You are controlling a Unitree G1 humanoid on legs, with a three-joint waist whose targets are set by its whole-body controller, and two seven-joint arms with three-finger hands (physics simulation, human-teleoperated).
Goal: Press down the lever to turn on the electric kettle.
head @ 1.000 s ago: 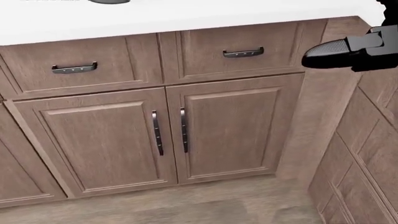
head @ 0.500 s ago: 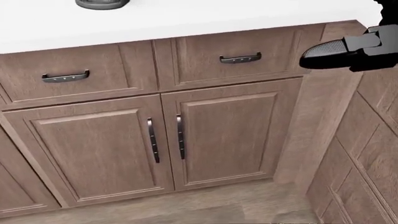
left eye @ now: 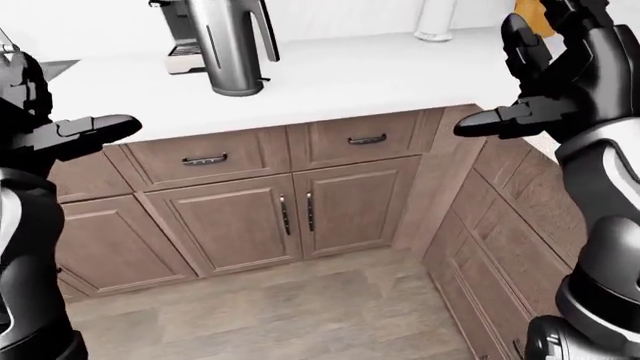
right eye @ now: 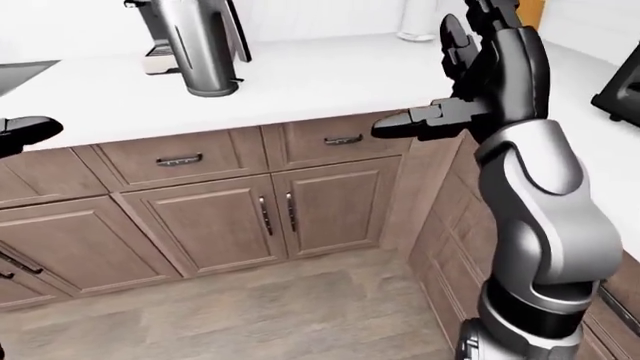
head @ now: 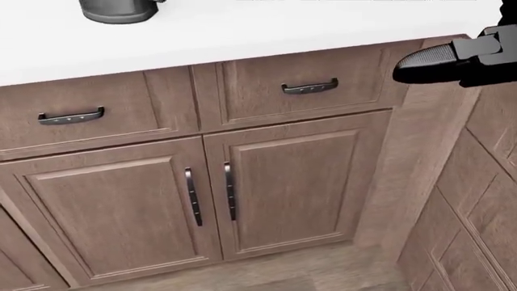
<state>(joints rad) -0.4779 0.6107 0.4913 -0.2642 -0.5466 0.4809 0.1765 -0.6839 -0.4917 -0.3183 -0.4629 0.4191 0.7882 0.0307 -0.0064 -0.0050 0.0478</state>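
A steel electric kettle (left eye: 232, 46) is seen standing on a white table (left eye: 380, 79), at about eleven o'clock in the left-eye view, its top cut off by the frame, but the lever can be made out as a small black tab low on its right side. Both hands are held raised and apart, well short of it, probably for balance while the approach is made. The right hand (left eye: 560, 71) is shown at two o'clock with fingers (left eye: 490, 120) spread, gripping nothing. The left hand (left eye: 60, 135), at nine o'clock, is likewise open and empty. Wooden cabinet doors (head: 210, 200) are seen below.
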